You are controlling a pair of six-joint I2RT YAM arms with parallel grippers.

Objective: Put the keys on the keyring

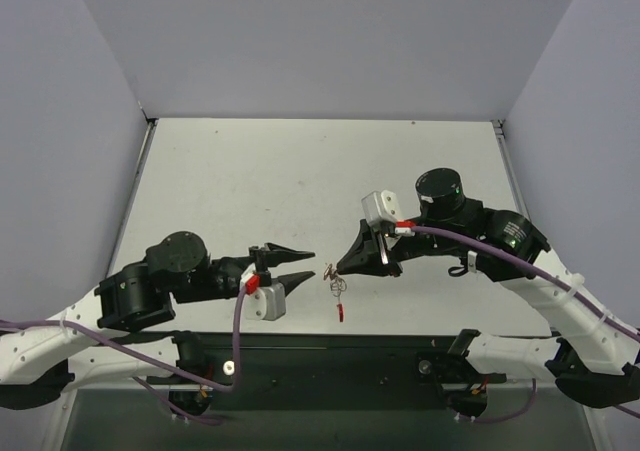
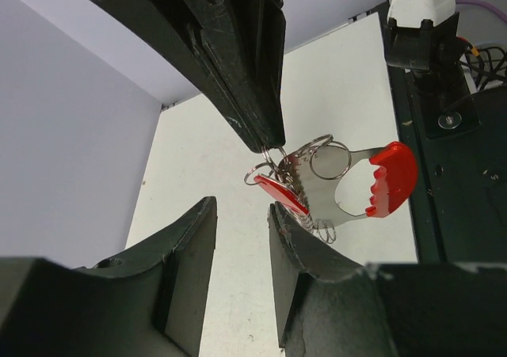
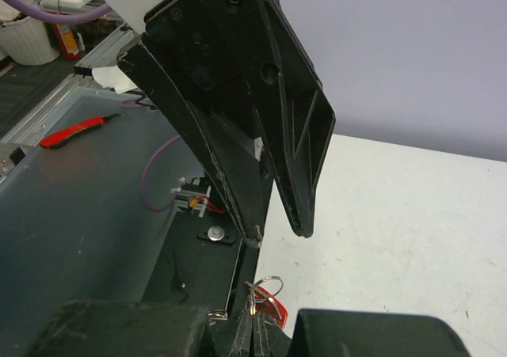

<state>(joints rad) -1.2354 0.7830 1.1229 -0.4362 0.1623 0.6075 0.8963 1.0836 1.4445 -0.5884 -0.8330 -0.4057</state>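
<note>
The keyring [image 2: 372, 184], a silver band ending in a red arc, hangs from my right gripper [image 2: 273, 145], which is shut on its small silver rings [image 2: 329, 161]. A tiny key with a red tag [image 2: 279, 192] dangles in the same bunch. From above, the bunch [image 1: 336, 283] hangs under the right gripper [image 1: 341, 268], with the red end lowest. My left gripper [image 2: 242, 206] stands open just left of the bunch, nothing between its fingers, and its right fingertip is close to the tag. The right wrist view shows a ring [image 3: 265, 282] sticking out of the shut right gripper [image 3: 267, 325].
The white table [image 1: 300, 171] has grey walls on three sides. A black base strip [image 1: 330, 356] runs along the near edge. Off the table lie a red utility knife [image 3: 75, 131] and a white container [image 3: 28, 36].
</note>
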